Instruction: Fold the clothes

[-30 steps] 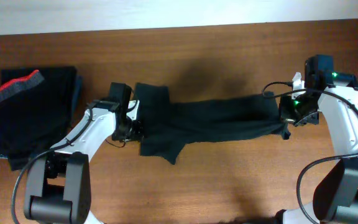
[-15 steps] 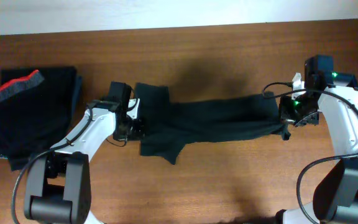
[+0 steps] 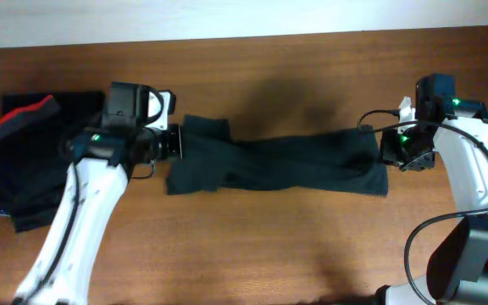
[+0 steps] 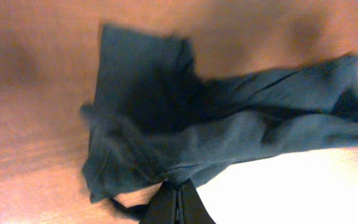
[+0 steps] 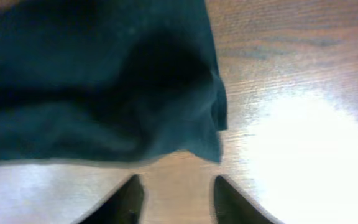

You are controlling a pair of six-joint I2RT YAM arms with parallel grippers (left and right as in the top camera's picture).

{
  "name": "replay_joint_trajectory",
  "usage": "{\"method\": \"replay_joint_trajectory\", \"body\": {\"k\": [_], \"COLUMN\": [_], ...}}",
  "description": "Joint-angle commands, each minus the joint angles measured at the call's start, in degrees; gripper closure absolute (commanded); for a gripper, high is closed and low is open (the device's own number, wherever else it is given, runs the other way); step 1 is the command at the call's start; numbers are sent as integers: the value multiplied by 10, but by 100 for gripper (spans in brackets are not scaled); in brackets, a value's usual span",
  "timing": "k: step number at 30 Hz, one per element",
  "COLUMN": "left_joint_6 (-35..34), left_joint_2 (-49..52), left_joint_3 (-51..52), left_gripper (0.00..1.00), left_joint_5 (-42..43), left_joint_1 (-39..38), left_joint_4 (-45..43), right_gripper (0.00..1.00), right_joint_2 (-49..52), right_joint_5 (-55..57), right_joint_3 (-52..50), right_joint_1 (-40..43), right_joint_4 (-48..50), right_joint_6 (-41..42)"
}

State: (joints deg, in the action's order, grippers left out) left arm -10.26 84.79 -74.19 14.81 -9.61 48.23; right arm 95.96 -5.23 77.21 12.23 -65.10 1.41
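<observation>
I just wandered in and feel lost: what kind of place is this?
Probably a robotics lab bench, not a home laundry: a left arm and a right arm handle a long black garment on a wooden table, with a stack of dark clothes beside.

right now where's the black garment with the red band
Overhead, the black garment with the red-and-grey band lies at the far left of the table, beyond the left hand, which grips the long black garment at its left end.
</observation>
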Motion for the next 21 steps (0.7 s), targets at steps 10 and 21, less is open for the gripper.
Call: {"method": "replay_joint_trajectory", "body": {"k": [10,21], "left_joint_6": [10,9], "left_joint_2": [-36,-35], "left_joint_3": [-6,-6], "left_gripper": [100,100], "left_joint_5": [4,-3], "left_joint_1": [2,2], "left_joint_4": [7,6], "right_gripper": [50,51], "right_joint_2": [0,0], "right_joint_5": [6,-37], "right_joint_3": [-42,-197], "right_joint_1": [2,2], "right_joint_4": [-33,142], "right_joint_6": [1,1]}}
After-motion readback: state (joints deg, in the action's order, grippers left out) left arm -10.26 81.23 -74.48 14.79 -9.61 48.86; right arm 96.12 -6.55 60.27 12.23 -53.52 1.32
